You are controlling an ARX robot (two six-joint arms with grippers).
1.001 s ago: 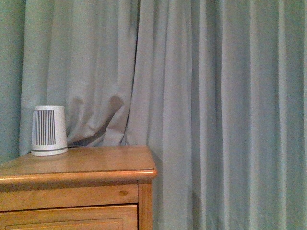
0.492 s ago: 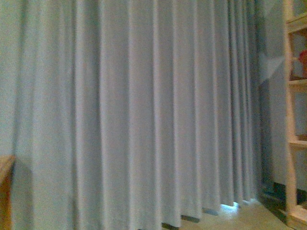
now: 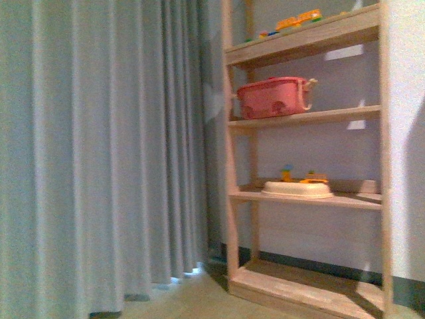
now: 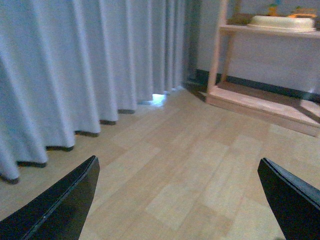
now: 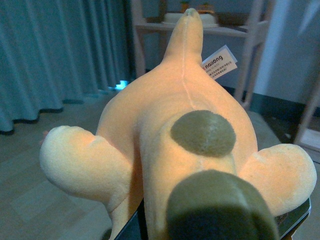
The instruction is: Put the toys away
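Observation:
An orange-yellow plush animal with stubby limbs, dark patches and a white tag fills the right wrist view. My right gripper is shut on it, and only dark finger edges show under the plush. My left gripper is open, its two black fingers spread wide over the wooden floor with nothing between them. Neither arm shows in the front view.
A wooden shelf unit stands at the right against the wall. It holds a pink bin, a white basin and small colourful pieces on the top shelf. A grey-blue curtain hangs to the floor at the left.
The front view has swung to the right. The wooden dresser with its white device left the picture, then only curtain showed, and now the shelf unit is in view.

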